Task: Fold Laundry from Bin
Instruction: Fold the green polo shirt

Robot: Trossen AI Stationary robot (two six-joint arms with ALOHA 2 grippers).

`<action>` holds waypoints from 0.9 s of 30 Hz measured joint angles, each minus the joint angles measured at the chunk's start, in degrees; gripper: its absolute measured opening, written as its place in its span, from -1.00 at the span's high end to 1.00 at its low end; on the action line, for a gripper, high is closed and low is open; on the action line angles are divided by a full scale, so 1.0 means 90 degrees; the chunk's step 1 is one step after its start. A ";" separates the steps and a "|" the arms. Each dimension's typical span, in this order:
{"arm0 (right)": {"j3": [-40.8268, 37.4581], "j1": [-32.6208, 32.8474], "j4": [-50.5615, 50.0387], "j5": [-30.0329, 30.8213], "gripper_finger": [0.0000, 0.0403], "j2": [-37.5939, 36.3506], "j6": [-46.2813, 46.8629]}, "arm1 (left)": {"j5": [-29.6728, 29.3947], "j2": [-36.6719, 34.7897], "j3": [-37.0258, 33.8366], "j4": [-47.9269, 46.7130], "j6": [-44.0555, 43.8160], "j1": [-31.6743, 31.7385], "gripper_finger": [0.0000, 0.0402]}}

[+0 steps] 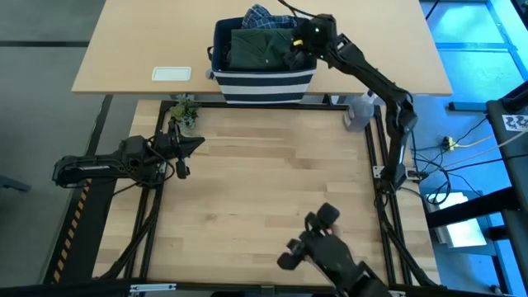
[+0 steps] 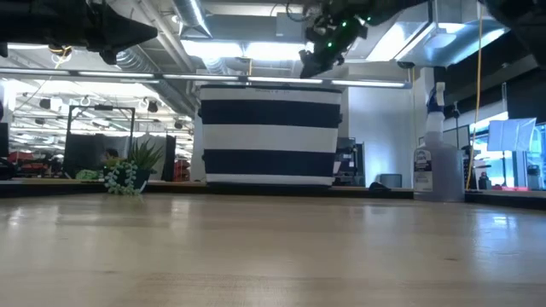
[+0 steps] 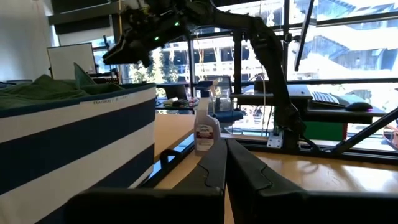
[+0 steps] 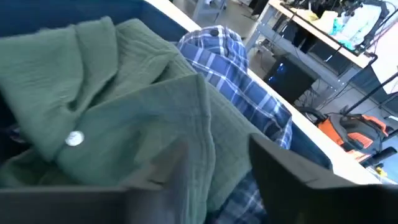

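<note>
The bin (image 1: 264, 83), navy with white stripes, stands just past the work table's far edge and shows in the low view (image 2: 269, 136) and left wrist view (image 3: 74, 143). Laundry fills it. A dark green garment (image 4: 124, 106) lies on top (image 1: 260, 48). A blue-and-white plaid shirt (image 4: 242, 87) lies under it toward the bin's far side (image 1: 264, 16). My right gripper (image 4: 217, 168) reaches over the bin's right rim (image 1: 301, 45), open, slanting down just above the green cloth. My left gripper (image 1: 194, 144) waits shut at the table's left (image 3: 225, 168).
A clear spray bottle (image 1: 359, 111) stands at the table's far right, beside the bin. A small potted plant (image 1: 183, 111) sits at the far left corner. A white card (image 1: 172, 73) lies left of the bin. The wooden table top (image 1: 272, 181) is bare in the middle.
</note>
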 joint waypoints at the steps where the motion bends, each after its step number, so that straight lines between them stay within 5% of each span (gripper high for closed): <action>1: 0.0044 -0.0002 -0.0014 0.0006 0.02 0.0088 -0.0007 | 0.0000 0.0000 0.0000 -0.0002 -0.0001 0.0000 1.00; 7: 0.0105 -0.0067 -0.0069 0.0004 -0.42 0.0467 -0.0017 | 0.0000 0.0000 0.0000 0.0000 -0.0002 0.0000 1.00; 13: 0.0122 -0.0146 -0.0081 -0.0023 -0.44 0.0602 0.0099 | -0.0002 0.0000 0.0000 0.0000 0.0000 0.0000 1.00; 18: 0.0122 -0.0140 -0.0118 -0.0039 -0.04 0.0605 0.0146 | -0.0005 0.0000 0.0000 0.0002 0.0000 0.0000 1.00; 24: 0.0129 -0.0141 -0.0157 -0.0264 0.87 0.0610 0.0093 | -0.0002 0.0000 0.0000 0.0002 0.0000 0.0000 1.00; 27: 0.0348 -0.0136 -0.0241 -0.0149 0.92 0.0627 0.0024 | -0.0002 0.0000 0.0000 0.0000 0.0000 0.0000 1.00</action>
